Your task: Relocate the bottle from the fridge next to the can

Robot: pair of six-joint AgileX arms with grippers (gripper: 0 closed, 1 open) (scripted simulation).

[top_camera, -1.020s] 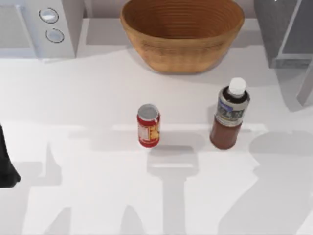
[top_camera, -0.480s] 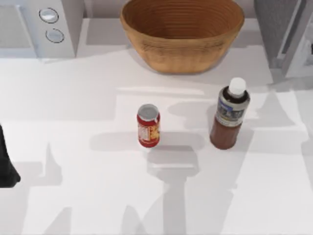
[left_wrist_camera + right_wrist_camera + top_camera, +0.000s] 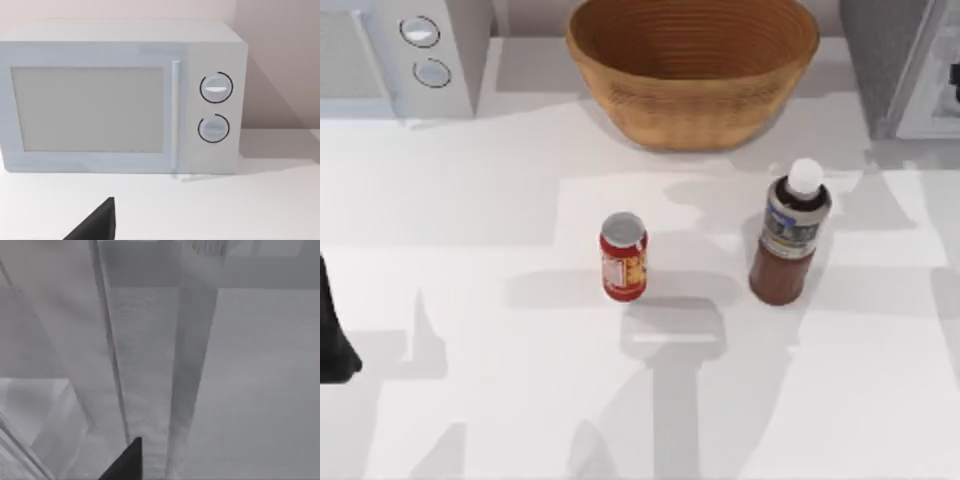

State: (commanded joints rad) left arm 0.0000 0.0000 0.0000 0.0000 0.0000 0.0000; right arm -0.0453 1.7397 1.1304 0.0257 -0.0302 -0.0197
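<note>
Since the earlier frame you see the fridge (image 3: 905,65) door swung closed; the bottle (image 3: 788,240) stands upright on the surface (image 3: 470,220), right of the can (image 3: 623,257), apart. End effector openings: you cannot tell.

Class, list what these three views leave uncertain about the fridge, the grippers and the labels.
1. Fridge: cut off by the top view's right edge; whether its door is fully closed is unclear.
2. Left gripper: one dark tip at the left wrist view's edge; open or shut unknown.
3. Right gripper: likewise in the right wrist view.
4. Bottle and can label text: too small.
</note>
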